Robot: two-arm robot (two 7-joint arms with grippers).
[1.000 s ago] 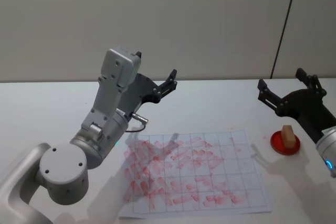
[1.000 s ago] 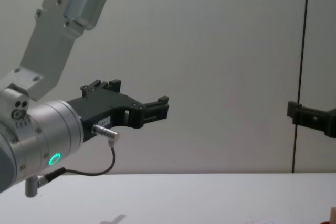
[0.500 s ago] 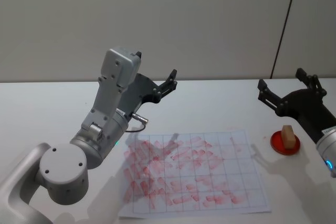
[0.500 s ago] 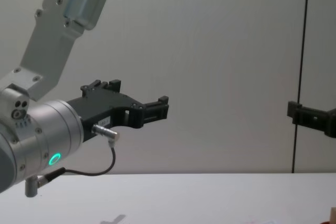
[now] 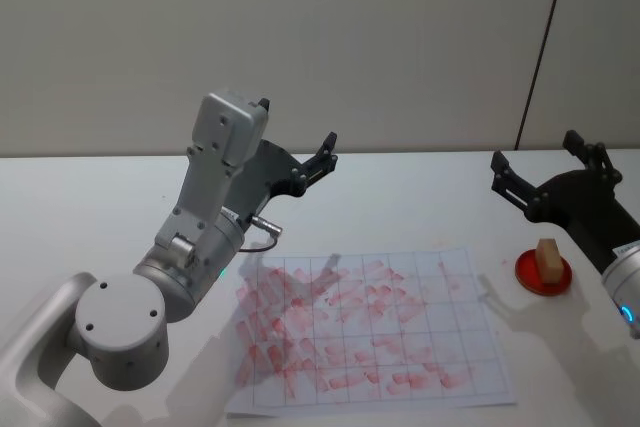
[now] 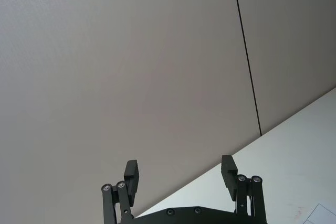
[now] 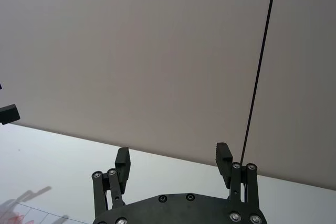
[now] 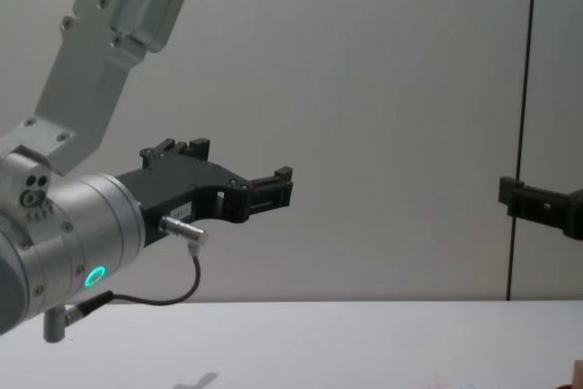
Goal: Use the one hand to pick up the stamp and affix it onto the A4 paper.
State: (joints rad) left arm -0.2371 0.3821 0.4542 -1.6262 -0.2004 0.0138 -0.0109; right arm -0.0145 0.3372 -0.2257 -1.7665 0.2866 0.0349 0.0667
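The stamp (image 5: 547, 260), a small light-brown block, stands upright on a red round pad (image 5: 543, 273) at the table's right. The A4 paper (image 5: 365, 326) lies flat in the middle, its grid covered with red stamp marks. My right gripper (image 5: 536, 170) hangs open in the air behind and above the stamp, holding nothing; its fingers (image 7: 122, 162) stand wide apart in the right wrist view. My left gripper (image 5: 300, 151) is raised over the table's far left-middle, open and empty, fingers (image 6: 131, 173) spread.
The white table (image 5: 90, 207) runs back to a plain grey wall with a dark vertical seam (image 5: 540, 47). The left arm's big grey joints (image 5: 125, 322) stand over the front-left corner, beside the paper.
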